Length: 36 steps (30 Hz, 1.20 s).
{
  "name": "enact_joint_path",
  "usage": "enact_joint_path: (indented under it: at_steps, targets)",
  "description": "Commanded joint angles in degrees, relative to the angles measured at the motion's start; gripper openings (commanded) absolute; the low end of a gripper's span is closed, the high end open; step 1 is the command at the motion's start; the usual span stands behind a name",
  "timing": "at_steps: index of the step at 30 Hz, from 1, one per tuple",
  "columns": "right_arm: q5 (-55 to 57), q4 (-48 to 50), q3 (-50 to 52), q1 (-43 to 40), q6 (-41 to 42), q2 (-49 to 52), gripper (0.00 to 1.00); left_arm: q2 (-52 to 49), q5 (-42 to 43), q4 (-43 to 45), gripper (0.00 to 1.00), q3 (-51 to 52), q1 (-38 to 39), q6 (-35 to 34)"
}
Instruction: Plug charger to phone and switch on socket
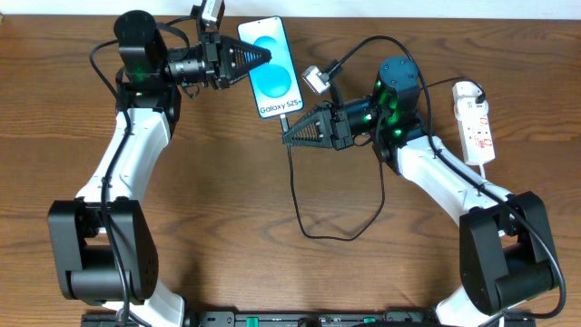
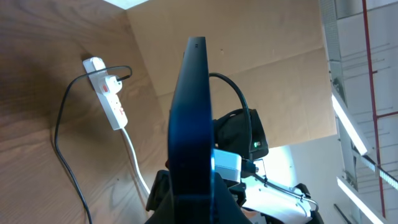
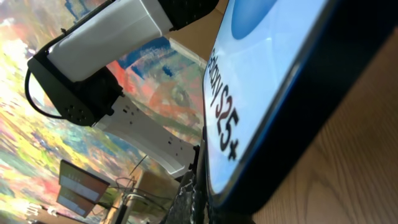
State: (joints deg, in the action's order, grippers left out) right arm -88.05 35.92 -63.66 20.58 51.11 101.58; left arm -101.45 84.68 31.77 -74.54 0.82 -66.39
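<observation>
Overhead: the left gripper (image 1: 265,56) is clamped shut on the long edge of the phone (image 1: 272,77), which is held screen-up and askew well above the far middle of the table (image 1: 227,182). The right gripper (image 1: 289,138) is closed on the charger (image 1: 298,209) just below the phone's bottom edge. The socket (image 1: 477,127) lies well apart at the right. Left wrist: the phone (image 2: 189,112) stands edge-on between the fingers, the socket (image 2: 111,99) beyond it. Right wrist: the phone (image 3: 273,81) fills about the right half of the view, just beside the fingers.
</observation>
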Motion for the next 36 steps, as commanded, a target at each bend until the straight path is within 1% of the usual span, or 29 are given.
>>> enact_joint_path:
  at_steps: [1, 15, 36]
  targets:
    - [3.7, 0.5, -0.4, -1.0, 0.3, -1.1, 0.01, 1.3, 5.4, 0.5, 0.07, -0.6, 0.7, 2.3]
    - [5.0, 0.6, -0.4, -1.1, 0.3, -1.1, 0.01, 1.3, 5.4, 0.5, 0.07, -0.3, 2.5, 3.0]
    - [5.2, 0.8, -0.4, -2.5, 0.5, -1.1, 0.01, 1.3, 5.4, 0.5, 0.07, 1.3, 2.5, 3.6]
